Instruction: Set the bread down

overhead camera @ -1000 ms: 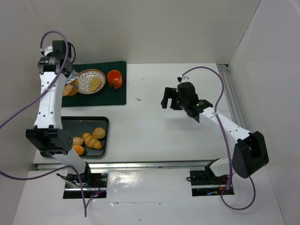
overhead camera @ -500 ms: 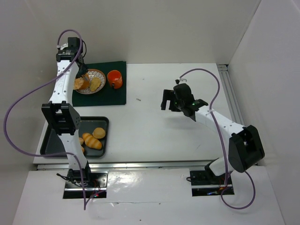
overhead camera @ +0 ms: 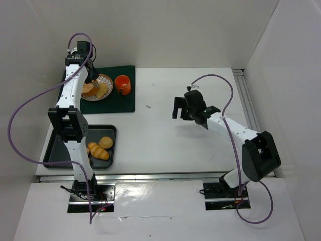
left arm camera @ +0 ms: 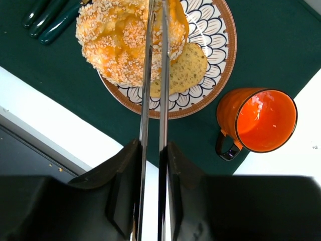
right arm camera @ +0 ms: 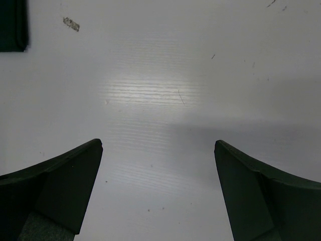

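The left gripper (left arm camera: 156, 14) was closed to a thin slit, the two narrow arms of the metal tongs it held nipping the top crust of the bun (left arm camera: 118, 42), with a strip of crust showing between them. The seeded bun sat over the left part of the plate (left arm camera: 216, 37), one edge reaching past the rim. Whether it rested on the plate or hung just above it could not be told.

The plate also held a flat slice (left arm camera: 189, 70), which lay just beside the bun and partly under it. The plate stood on a green mat (left arm camera: 281, 45) at the far left corner of the counter (overhead camera: 175, 145). An orange mug (left arm camera: 258, 120) stood on the mat just beside the plate, and its inside showed orange with a few pale specks. Dark green handles (left arm camera: 47, 20) lay on the mat on the plate's other side.

A black tray (overhead camera: 56, 150) sat at the near left corner and held at least two rolls (overhead camera: 105, 142). The left arm hid part of it.

The right gripper (right arm camera: 158, 146) hung wide open above bare counter near the middle, well apart from the mat and tray.
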